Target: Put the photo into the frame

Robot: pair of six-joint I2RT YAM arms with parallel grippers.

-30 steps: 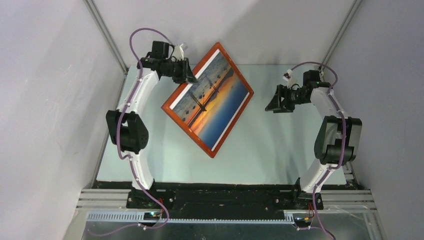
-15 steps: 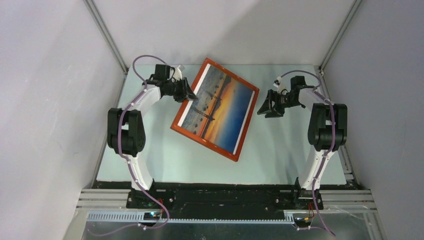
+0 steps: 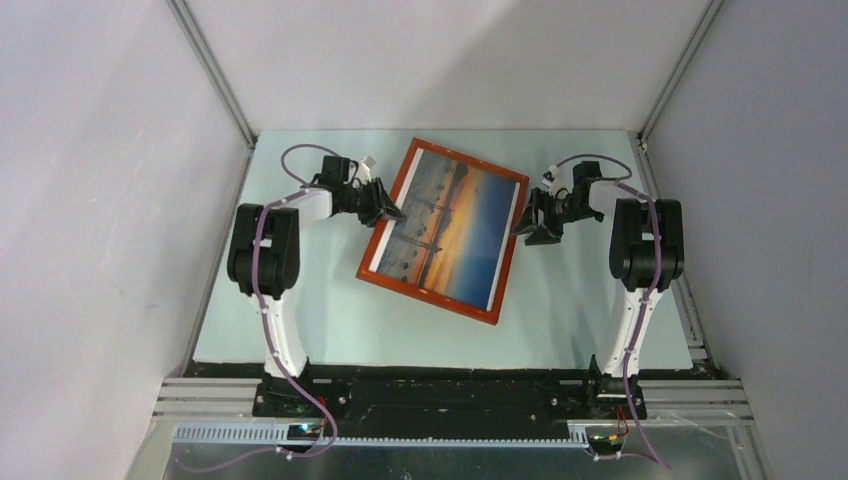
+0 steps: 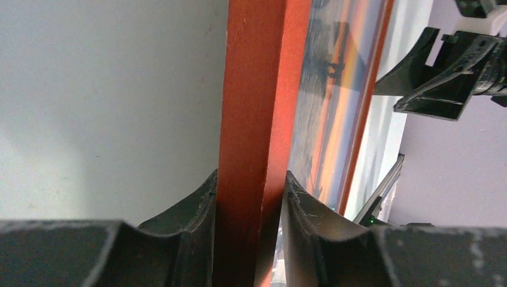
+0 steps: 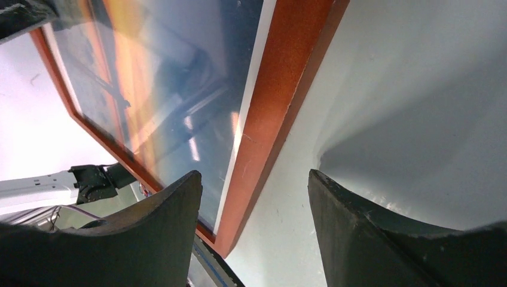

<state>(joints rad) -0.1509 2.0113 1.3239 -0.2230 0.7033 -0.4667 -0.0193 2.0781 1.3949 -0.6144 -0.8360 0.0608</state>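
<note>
Two grippers, top view: the left gripper (image 3: 385, 208) is opening around the left rail of the frame (image 3: 428, 298). The right gripper (image 3: 527, 222) sits just beside the opposite rail, over the table (image 3: 300, 320).
Photo, top view: the photo (image 3: 450, 230) lies inside the frame, picture side up, and the frame sits skewed to the table edges.
Left wrist view: both fingers (image 4: 191, 230) straddle the wooden rail, one on each face, and are opening.
Right wrist view: the jaws are apart, with the rail just ahead of the gap and untouched. The pane (image 5: 197, 107) shows reflections.
Handling (judged): the wood is stiff and fairly light, and the glossy pane is probably fragile and slippery. Grip the rails, never the pane.
Frame on table: cannot tell whether it rests or hangs.
</note>
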